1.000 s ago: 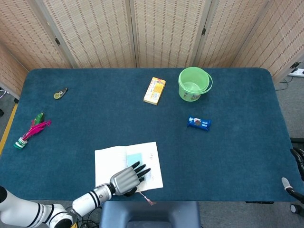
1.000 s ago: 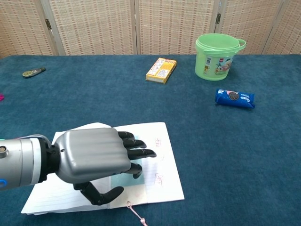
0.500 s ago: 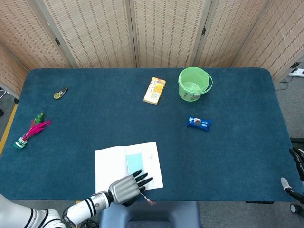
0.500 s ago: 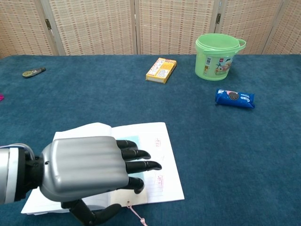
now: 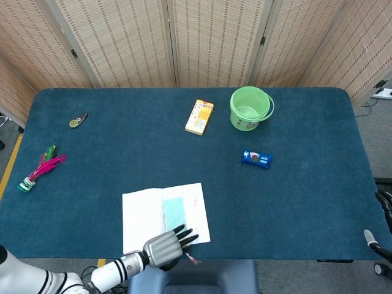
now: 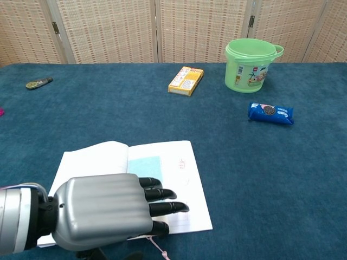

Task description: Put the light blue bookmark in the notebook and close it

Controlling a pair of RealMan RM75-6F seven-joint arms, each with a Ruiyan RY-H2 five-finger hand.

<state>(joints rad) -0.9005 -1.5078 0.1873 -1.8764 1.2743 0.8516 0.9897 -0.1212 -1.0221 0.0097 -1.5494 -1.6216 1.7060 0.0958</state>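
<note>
1. The left robot hand (image 6: pixel 103 219), silver-backed with black fingers, hovers over the near edge of the open white paper notebook (image 6: pixel 179 179). Its fingers are loosely spread and it holds nothing. The right robot hand shows at the right edge of the head view.

2. Just beyond the fingertips lies the light blue rectangular bookmark (image 6: pixel 145 166), flat on the right-hand page next to the spine. It is placed, but the notebook is not yet closed. The risk I see: a fast cover flip fans air or drags the page, and the bookmark slides off toward the desk.

3. Beside the fingertips, at the notebook's near edge, a thin pink tassel cord (image 6: pixel 157 246) trails onto the dark blue felt desk (image 6: pixel 260 179). A finger could snag it and tug the bookmark askew, if the cord belongs to it; I cannot tell.

4. To the hand's left, the left-hand page bulges upward. If the robot hand catches a few loose sheets instead of the whole cover, the notebook closes only partly or creases.

5. With one hand working and nothing pinning the notebook, a push may just skate it across the felt.

6. Well apart, beyond the notebook: a blue biscuit packet (image 6: pixel 270 112), a yellow carton (image 6: pixel 186 80) and a green plastic pail (image 6: pixel 250 64). No trouble there, I judge.
</note>
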